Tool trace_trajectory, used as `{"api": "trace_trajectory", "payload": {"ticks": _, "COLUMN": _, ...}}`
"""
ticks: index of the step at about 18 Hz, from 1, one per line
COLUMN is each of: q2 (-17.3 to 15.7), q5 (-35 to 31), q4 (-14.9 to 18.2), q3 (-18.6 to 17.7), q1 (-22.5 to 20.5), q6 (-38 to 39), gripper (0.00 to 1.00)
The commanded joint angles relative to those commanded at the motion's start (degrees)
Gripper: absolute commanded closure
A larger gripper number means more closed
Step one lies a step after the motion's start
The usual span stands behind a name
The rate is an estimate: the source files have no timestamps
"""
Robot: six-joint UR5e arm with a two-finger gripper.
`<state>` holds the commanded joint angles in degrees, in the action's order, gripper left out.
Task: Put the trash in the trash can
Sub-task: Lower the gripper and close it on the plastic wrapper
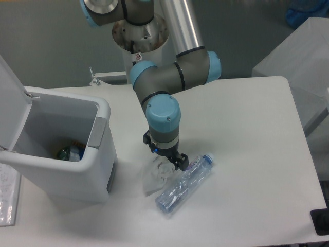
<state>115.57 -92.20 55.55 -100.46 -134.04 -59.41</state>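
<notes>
Two trash items outstanding, both on table point(247, 134): wrapper point(158, 174) under gripper point(167, 159), bottle point(184, 183) just beside. Jaw state open. Trash can point(100, 154) lid open, some refuse already inside. Neither item lifted.

Crumpled clear plastic wrapper point(158, 173), glossy clear plastic bottle point(184, 184) (blue cap), smooth white plastic bin point(98, 154), matt table point(247, 134).

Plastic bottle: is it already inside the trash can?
No. The plastic bottle lies on the table, right of the open trash can, beside the crumpled wrapper.
</notes>
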Motion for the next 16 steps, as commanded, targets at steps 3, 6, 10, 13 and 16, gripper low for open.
{"api": "trace_trajectory", "payload": {"ticks": 3, "q2": 1.23, "q5": 0.0, "q4": 0.09, "q3": 0.09, "q1": 0.97, "q6": 0.44, "gripper": 0.16}}
{"api": "trace_trajectory", "payload": {"ticks": 6, "q2": 1.5, "q5": 0.09, "q4": 0.09, "q3": 0.17, "q1": 1.23, "q6": 1.32, "gripper": 0.57}}
{"api": "trace_trajectory", "payload": {"ticks": 10, "q2": 0.71, "q5": 0.79, "q4": 0.26, "q3": 0.26, "q1": 1.15, "q6": 1.32, "gripper": 1.0}}
{"api": "trace_trajectory", "payload": {"ticks": 13, "q2": 0.44, "q5": 1.84, "q4": 0.53, "q3": 0.26, "q1": 0.71, "q6": 1.23, "gripper": 1.0}}
{"api": "trace_trajectory", "payload": {"ticks": 16, "q2": -2.45, "q5": 4.29, "q4": 1.23, "q3": 0.18, "q1": -0.69, "q6": 0.71, "gripper": 1.0}}
